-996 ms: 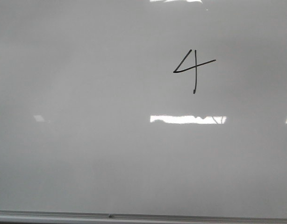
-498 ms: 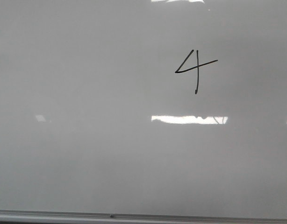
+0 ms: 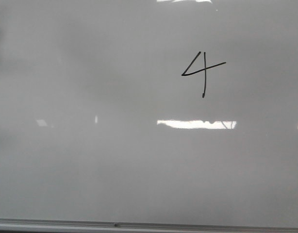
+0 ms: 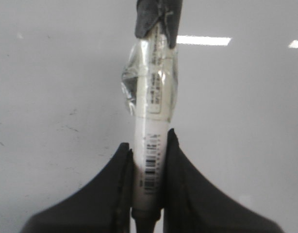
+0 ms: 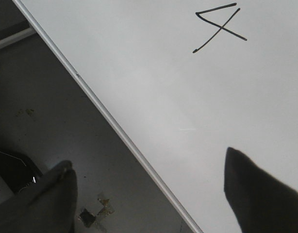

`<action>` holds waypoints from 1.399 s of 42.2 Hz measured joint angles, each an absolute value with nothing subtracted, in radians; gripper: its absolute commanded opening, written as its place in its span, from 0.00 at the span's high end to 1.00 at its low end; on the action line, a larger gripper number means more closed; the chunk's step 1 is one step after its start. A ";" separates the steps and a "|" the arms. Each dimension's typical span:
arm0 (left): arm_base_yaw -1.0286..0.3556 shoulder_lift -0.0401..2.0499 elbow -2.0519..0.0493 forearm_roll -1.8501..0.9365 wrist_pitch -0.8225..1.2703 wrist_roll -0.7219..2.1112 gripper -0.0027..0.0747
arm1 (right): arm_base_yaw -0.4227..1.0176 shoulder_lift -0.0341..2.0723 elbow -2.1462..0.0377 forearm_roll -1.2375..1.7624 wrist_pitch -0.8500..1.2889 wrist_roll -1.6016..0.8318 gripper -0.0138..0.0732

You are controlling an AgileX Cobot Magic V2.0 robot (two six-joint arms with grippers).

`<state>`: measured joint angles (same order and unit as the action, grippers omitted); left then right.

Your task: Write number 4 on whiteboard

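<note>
Glossy pale board fills nearly every view, glare streaks across it. Left hand (image 4: 148,194) first: both dark fingers (image 4: 115,189) pinched tight on a marker (image 4: 150,145), white barrel w/ a barcode label and a wrap of clear tape higher up, dark end pointing away toward the board. Grip sits low on the barrel, near the writing end. Judging by looks, the marker is light, stiff and smooth plastic, so a bit slippery; the taped section prob gives better bite than bare barrel, and a hold this close to the tip would steady the stroke. Right hand (image 5: 154,194) is spread wide, nothing between its fingers, hanging over the board's silver frame edge w/ dark floor beyond it. Outward now: the whiteboard (image 3: 91,170) carries the number 4 (image 3: 203,74), thin black lines, open top, slanted crossbar, sitting upper right in the front view, just above the widest glare streak. Right wrist view catches it too (image 5: 219,26). Looks complete to me, so the writing is likely done. Fresh ink smears easily, keep both hands off it.
</note>
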<state>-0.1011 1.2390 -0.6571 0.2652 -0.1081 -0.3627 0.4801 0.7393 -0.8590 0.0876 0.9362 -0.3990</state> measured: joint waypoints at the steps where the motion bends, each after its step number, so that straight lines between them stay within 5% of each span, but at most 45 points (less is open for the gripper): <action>1: -0.101 1.253 -0.657 0.265 -0.120 -0.363 0.99 | 0.480 0.739 -0.859 0.088 0.936 -0.399 0.11; 23: -0.101 1.471 -0.663 0.267 -0.296 -0.361 0.98 | 0.480 0.739 -0.859 0.088 0.936 -0.399 0.11; 37: -0.101 1.505 -0.668 0.275 -0.304 -0.355 0.50 | 0.480 0.739 -0.859 0.088 0.934 -0.397 0.11; 59: -0.121 1.300 -0.668 0.339 -0.047 -0.354 0.49 | 0.471 0.739 -0.884 0.088 0.929 -0.281 0.11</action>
